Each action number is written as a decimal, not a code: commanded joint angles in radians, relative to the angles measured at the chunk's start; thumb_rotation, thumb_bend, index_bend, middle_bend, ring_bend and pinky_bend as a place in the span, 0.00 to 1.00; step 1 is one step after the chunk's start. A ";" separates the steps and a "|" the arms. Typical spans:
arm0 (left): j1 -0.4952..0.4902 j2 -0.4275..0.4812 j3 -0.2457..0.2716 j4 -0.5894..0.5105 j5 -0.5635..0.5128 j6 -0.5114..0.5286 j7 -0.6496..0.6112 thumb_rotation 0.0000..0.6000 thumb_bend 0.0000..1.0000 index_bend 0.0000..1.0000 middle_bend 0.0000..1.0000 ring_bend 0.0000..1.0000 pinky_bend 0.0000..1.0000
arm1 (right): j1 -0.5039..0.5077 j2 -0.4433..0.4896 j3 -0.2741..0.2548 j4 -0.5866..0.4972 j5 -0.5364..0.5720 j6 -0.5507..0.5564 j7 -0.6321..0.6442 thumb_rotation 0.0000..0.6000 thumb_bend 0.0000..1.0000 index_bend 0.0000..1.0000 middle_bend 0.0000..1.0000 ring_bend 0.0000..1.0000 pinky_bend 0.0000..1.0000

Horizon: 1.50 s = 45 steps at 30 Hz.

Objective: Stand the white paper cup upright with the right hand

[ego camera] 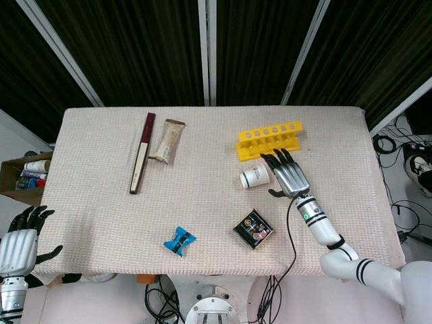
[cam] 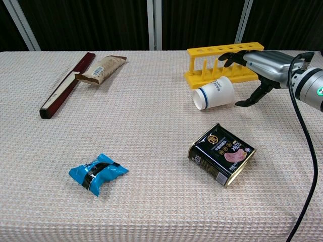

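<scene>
The white paper cup (ego camera: pixel 254 177) (cam: pixel 214 93) lies on its side on the table, its mouth towards the left, just in front of the yellow rack. My right hand (ego camera: pixel 288 174) (cam: pixel 256 64) hovers right beside and slightly above the cup, fingers spread and reaching over it, thumb hanging down; nothing is held. My left hand (ego camera: pixel 19 241) rests off the table's front left corner with fingers apart, empty; the chest view does not show it.
A yellow test-tube rack (ego camera: pixel 268 140) (cam: pixel 222 65) stands right behind the cup. A dark tin (ego camera: pixel 253 228) (cam: pixel 221 153) lies in front of it. A blue packet (ego camera: pixel 179 240) (cam: pixel 96 173), a snack bar (ego camera: pixel 166 142) and a dark red stick (ego camera: pixel 142 152) lie to the left.
</scene>
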 commanded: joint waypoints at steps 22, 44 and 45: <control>0.011 0.000 0.003 0.012 -0.006 0.009 -0.016 1.00 0.02 0.23 0.15 0.09 0.17 | 0.137 -0.186 -0.038 0.288 -0.055 -0.027 -0.266 1.00 0.26 0.39 0.38 0.10 0.04; 0.016 -0.008 0.007 0.038 0.001 0.014 -0.036 1.00 0.02 0.23 0.15 0.09 0.17 | 0.165 -0.152 -0.085 0.125 -0.052 -0.096 -1.389 1.00 0.27 0.34 0.23 0.01 0.00; 0.018 -0.008 0.007 0.039 0.002 0.017 -0.037 1.00 0.02 0.23 0.15 0.09 0.17 | 0.162 -0.154 -0.083 0.120 -0.042 -0.091 -1.409 1.00 0.27 0.25 0.18 0.00 0.00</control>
